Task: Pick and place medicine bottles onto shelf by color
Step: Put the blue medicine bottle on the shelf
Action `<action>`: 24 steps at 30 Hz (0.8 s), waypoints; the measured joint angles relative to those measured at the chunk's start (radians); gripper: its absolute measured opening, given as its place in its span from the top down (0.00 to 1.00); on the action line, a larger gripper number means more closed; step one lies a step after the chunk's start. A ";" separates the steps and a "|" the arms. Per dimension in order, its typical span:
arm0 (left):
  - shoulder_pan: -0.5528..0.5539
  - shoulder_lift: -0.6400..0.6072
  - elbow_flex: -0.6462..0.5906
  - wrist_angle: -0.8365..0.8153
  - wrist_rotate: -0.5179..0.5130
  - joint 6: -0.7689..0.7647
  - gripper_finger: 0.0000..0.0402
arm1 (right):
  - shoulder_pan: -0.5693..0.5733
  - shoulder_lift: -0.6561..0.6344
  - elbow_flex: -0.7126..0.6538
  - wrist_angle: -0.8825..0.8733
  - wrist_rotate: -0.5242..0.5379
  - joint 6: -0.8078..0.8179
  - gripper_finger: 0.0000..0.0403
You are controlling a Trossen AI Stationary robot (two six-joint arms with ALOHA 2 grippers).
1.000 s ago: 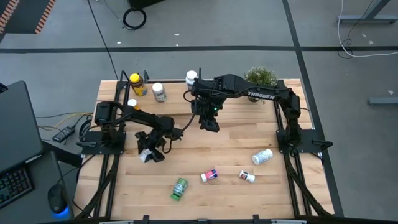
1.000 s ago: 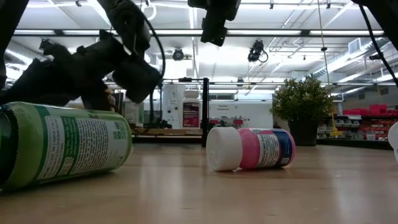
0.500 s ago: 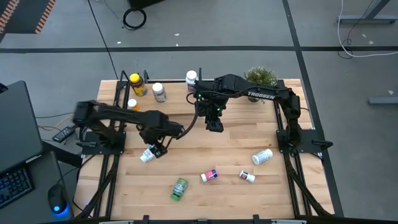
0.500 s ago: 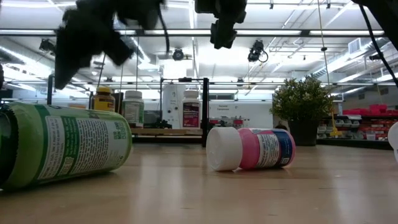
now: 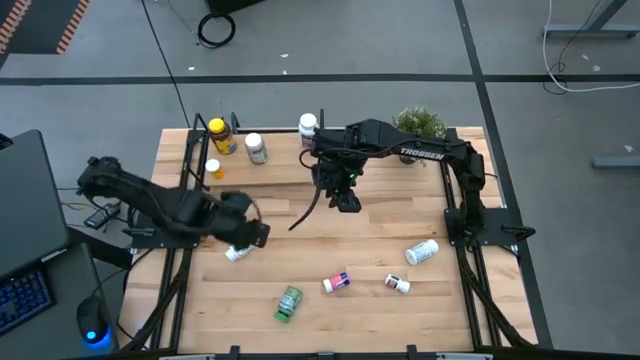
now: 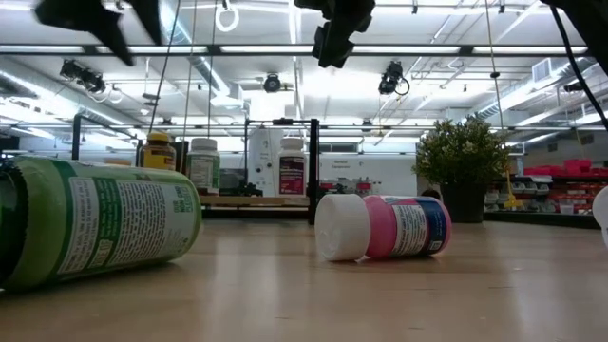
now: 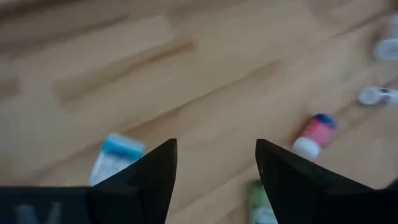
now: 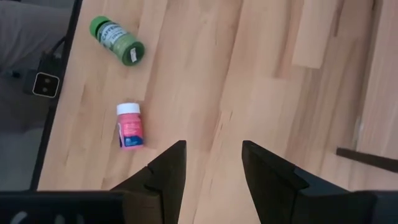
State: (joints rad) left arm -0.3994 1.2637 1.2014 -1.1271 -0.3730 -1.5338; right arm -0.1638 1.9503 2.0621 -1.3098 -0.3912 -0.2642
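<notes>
In the high view, four bottles are seen already on the shelf [image 5: 275, 165] at the 11 o'clock part of the table [image 5: 400, 210]: a small orange one with a white cap [image 5: 212, 168], an amber bottle with a yellow cap [image 5: 217, 135], a white bottle [image 5: 256, 148], and another white bottle [image 5: 307, 124] by the post at 12 o'clock. Whether they are grouped correctly by color cannot be judged.

Five bottles are left lying on the boards. A white bottle with a blue label [image 5: 237, 252] lies at 9 o'clock, and the left gripper [image 5: 247, 233] is held well above it, released, with nothing between its fingers; it is not yet grasped. A green bottle [image 5: 289, 302] and a pink bottle [image 5: 337, 282] lie toward 6 o'clock, a small white bottle [image 5: 398, 284] toward 5 o'clock, and a larger white and blue one [image 5: 422, 251] toward 4 o'clock. The right gripper [image 5: 345, 200] is hung over the middle of the table, also released and empty.

By this count, a little less than half of the work is judged to be done.

The surface is made of pale wooden planks. A small plant [image 5: 420, 123] is placed at 1 o'clock. A grey concrete floor is seen around the table, and bright ceiling lamps and distant racks are shown in the low view.
</notes>
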 joint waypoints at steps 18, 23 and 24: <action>-0.004 0.301 -0.198 -0.181 0.393 0.017 0.62 | 0.007 0.006 0.000 0.022 -0.002 0.026 0.59; 0.020 0.312 -0.273 -0.163 0.388 0.032 0.70 | 0.008 0.006 0.000 0.006 -0.002 0.029 0.59; 0.024 0.312 -0.293 -0.138 0.396 0.036 0.72 | 0.007 0.006 0.000 0.002 -0.002 0.029 0.59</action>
State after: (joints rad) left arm -0.3756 1.5757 0.9088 -1.2649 0.0233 -1.4975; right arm -0.1566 1.9568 2.0624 -1.3078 -0.3931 -0.2348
